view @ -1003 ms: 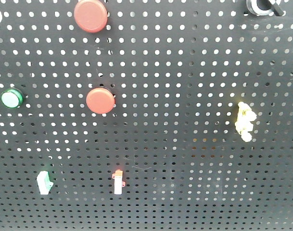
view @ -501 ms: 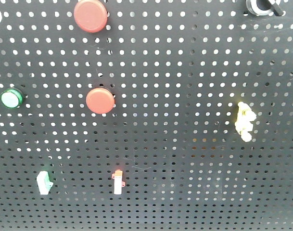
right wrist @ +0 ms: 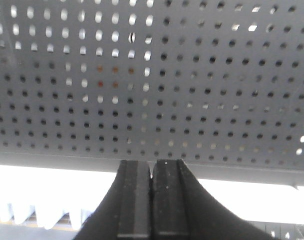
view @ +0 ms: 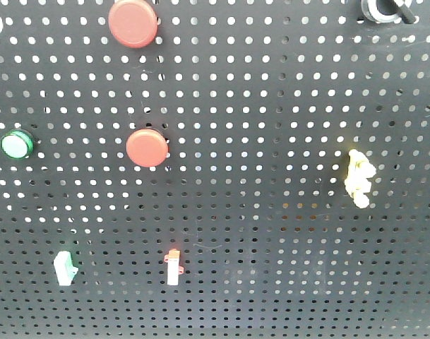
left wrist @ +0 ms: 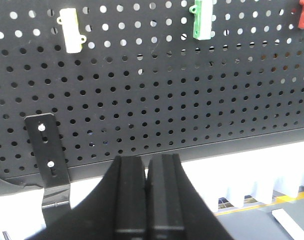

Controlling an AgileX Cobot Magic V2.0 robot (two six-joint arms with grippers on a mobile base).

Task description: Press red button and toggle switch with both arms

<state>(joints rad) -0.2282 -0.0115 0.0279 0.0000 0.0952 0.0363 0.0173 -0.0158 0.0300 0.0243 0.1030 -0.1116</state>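
1. The toggle switch [view: 385, 10] is seen at the pegboard [view: 271, 106] top right edge; its pointer is angled down-right.
2. Two red buttons, upper [view: 133, 22] and lower [view: 147, 147], are mounted upper left.
3. The left gripper [left wrist: 146, 167] and right gripper [right wrist: 151, 170] are pressed together, empty.

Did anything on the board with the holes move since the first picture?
Nothing visibly changed. The two round red buttons, the round green button, the small black pointer toggle switch at the top edge and the black perforated metal board sit exactly as they did before, and no arm has come into the front view.
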